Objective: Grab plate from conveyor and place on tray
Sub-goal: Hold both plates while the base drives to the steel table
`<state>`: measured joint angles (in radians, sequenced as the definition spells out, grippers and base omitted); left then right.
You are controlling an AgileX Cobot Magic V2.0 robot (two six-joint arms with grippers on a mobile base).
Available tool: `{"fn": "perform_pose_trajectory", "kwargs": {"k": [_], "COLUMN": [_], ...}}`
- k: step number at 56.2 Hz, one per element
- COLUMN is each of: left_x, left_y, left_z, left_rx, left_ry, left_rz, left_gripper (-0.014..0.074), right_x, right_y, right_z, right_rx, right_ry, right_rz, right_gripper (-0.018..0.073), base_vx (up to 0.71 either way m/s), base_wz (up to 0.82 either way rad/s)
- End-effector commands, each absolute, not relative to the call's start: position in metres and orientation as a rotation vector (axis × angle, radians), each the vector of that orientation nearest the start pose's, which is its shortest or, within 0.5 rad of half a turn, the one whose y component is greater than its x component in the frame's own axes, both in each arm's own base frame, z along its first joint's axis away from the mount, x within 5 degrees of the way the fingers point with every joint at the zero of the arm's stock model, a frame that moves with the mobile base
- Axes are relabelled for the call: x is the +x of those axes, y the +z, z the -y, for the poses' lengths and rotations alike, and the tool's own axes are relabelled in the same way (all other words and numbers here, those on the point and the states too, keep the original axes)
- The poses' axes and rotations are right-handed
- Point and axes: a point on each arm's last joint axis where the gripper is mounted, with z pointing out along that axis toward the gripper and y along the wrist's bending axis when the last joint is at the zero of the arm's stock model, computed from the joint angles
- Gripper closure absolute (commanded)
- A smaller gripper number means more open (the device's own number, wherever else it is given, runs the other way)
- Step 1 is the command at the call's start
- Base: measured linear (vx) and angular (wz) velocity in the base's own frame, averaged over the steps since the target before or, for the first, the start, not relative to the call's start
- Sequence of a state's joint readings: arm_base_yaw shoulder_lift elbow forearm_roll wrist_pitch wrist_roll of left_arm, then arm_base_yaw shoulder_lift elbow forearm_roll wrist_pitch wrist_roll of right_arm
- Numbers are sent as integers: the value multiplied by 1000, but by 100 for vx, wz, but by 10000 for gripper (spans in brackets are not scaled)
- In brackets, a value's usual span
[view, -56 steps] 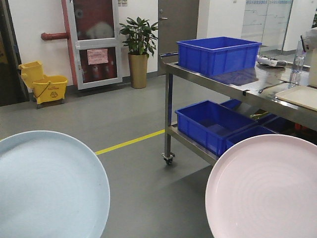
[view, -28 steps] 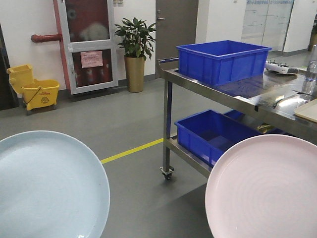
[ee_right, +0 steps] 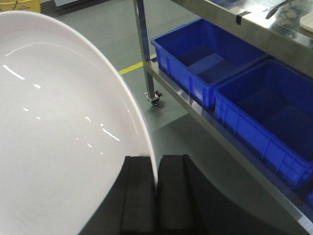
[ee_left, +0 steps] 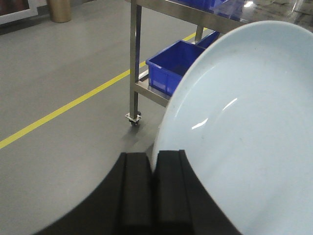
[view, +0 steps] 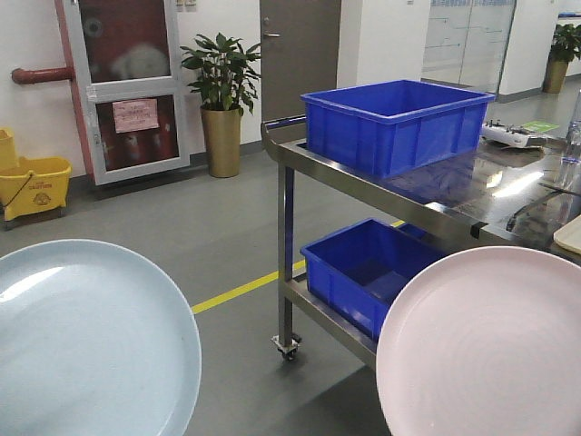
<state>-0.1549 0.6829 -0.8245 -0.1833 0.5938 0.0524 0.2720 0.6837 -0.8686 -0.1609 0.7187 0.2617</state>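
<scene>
Claws first: left claw (ee_left: 151, 193) pinches the rim of the pale blue plate (ee_left: 244, 127), jaws pressed onto its edge. Right claw (ee_right: 156, 196) pinches the pink plate (ee_right: 63, 132) by the rim the same way. Conveyor is out of view. Both plates hang over the floor (view: 227, 236), short of the steel tabletop (view: 399, 202). Only a cream corner of the tray (view: 572, 234) shows, at the tabletop's far right, past the blue crate (view: 390, 123). My read: transport step. A rim-only pinch gives little margin, so hold the plates level, no jerks. Lift above the tabletop edge before closing in. Set one plate down flat at a time.
</scene>
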Motion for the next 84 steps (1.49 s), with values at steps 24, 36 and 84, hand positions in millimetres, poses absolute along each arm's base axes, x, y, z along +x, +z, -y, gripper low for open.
{"fn": "perform_pose_trajectory", "kwargs": {"k": [24,36,84], "left_x": [127,127,127], "left_y": [395,395,395], "left_z": [29,29,29], "left_rx": [96,96,96], "left_ry": [-293,-293,-293], "left_rz": [-1816,-1816,-1816], "left_gripper": [602,602,602], "right_x": [122,122,122], "right_y": [398,398,398], "right_z": [-24,-24,-24], "right_rx": [-69,-69,-69], "right_ry": [169,169,169], "right_rz": [-1895,-1895,-1895], "right_gripper": [569,569,569], "base_vx": [41,40,30], "base_wz": [-17,-29,-60]}}
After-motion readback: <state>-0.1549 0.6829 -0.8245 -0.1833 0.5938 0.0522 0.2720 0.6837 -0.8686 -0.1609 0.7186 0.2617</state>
